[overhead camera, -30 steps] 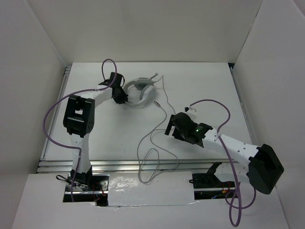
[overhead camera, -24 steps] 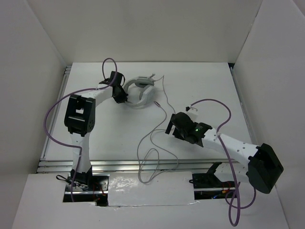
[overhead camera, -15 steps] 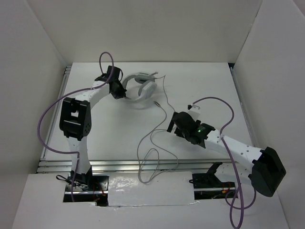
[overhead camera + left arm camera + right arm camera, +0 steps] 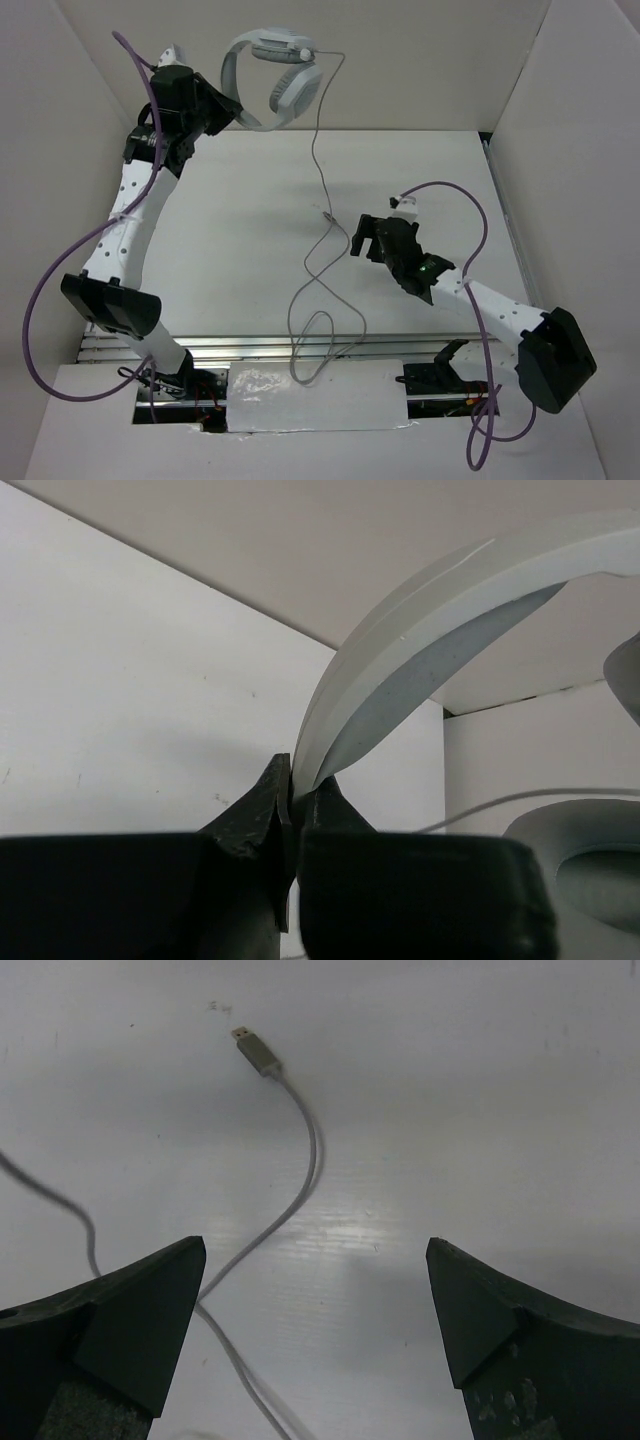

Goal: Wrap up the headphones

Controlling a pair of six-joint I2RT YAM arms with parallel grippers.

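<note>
Grey-white plastic of the headband is your only contact on the headphones, so treat that pinch as the weak point of this step. The left gripper is clamped on the thin edge of the band at its lower end. It holds the headset high above the far left of the table, with the ear cup hanging to the gripper's right. Avoid quick wrist rotation, since so narrow a grip could let the band pivot or slip.

The cable drops from the headset to the table, then runs in loose loops toward the near edge. Take up that slack gradually.

The right gripper is spread wide and holds nothing. It hovers low over the table, just right of the cable. In the right wrist view the plug lies flat ahead of the fingers, left of centre, with the cable trailing back between them. Centre the jaws over the cable before closing, then feed it toward the headband in even turns.
</note>
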